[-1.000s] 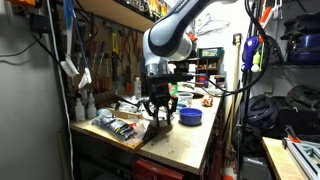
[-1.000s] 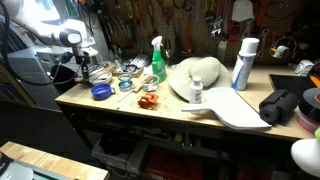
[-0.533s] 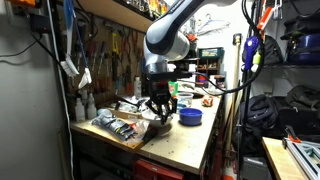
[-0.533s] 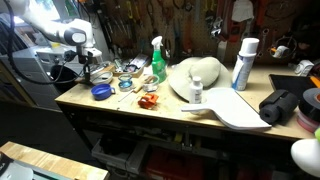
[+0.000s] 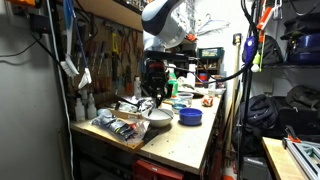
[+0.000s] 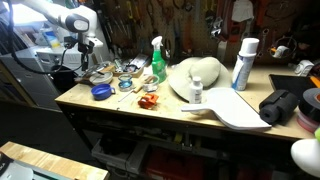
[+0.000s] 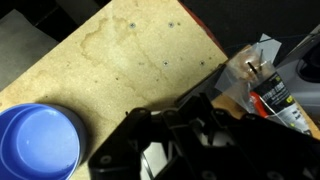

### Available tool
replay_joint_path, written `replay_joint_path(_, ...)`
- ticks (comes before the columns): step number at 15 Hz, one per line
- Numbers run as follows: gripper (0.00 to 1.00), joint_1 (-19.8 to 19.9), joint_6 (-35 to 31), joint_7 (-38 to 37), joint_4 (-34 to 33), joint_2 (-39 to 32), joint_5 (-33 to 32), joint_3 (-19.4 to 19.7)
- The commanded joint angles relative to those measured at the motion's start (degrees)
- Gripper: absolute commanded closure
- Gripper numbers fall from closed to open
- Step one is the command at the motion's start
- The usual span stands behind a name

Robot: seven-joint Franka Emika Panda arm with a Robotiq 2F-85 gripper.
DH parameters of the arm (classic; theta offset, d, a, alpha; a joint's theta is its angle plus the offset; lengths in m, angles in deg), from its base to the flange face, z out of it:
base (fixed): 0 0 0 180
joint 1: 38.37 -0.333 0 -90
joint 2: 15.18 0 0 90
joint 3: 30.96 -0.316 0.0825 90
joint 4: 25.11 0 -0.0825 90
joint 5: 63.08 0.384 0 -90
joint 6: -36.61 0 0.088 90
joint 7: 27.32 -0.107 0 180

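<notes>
1. The arm (image 5: 168,18) arches high, with the forearm slanting down.
2. The wrist (image 5: 155,68) points the gripper (image 5: 155,98) downward, and it hangs in mid-air.
3. In the wrist view, its dark fingers (image 7: 195,118) blur together, but they are nearly closed.

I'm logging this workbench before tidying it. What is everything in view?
metal bowl: one, silver, below the gripper
blue bowl: one, blue, beside the metal bowl
packets: several, black and white, bench corner
spray bottle: one, green, mid-bench
hat: one, cream, beside the spray bottle
can: one, white, blue label, beside the hat
workbench: one, wooden, under everything
gripper: one, black, above the metal bowl, jaws nearly closed
</notes>
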Motion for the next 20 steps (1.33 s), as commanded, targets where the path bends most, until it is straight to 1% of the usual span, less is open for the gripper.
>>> replay_joint_path(1, 0.95, 0.2, -0.4, 1.2, -0.6, 2.2, 1.0, 1.3)
replay_joint_path(6, 0.95, 0.2, -5.9, 0.3, 0.3, 5.8, -1.8, 3.0)
replay_joint_path(7, 0.95, 0.3, -6.3, 0.5, 0.4, 6.2, -1.9, 3.1)
replay_joint_path(9, 0.96, 0.6, -3.9, 1.5, -0.2, 6.4, -1.0, 3.1)
replay_joint_path(10, 0.69, 0.4, -4.2, 0.9, 0.0, 6.4, -1.7, 3.0)
replay_joint_path(11, 0.68, 0.1, -5.4, 0.1, 0.5, 6.4, -2.8, 3.0)
replay_joint_path(14, 0.48, -1.2, -7.2, 2.5, 3.3, 6.6, -8.5, 2.4)
replay_joint_path(15, 0.39, -1.5, -8.3, 3.9, 4.2, 6.5, -10.2, 2.1)
replay_joint_path(16, 0.32, -1.9, -9.8, 4.7, 5.1, 6.3, -11.9, 1.9)
replay_joint_path(18, 0.17, -2.1, -12.5, 6.4, 6.3, 5.7, -13.5, 1.6)
replay_joint_path(19, 0.10, -1.9, -12.7, 10.2, 7.2, 5.7, -13.2, 1.2)
replay_joint_path(20, 0.01, -1.8, -13.3, 13.1, 8.0, 5.7, -13.1, 0.9)
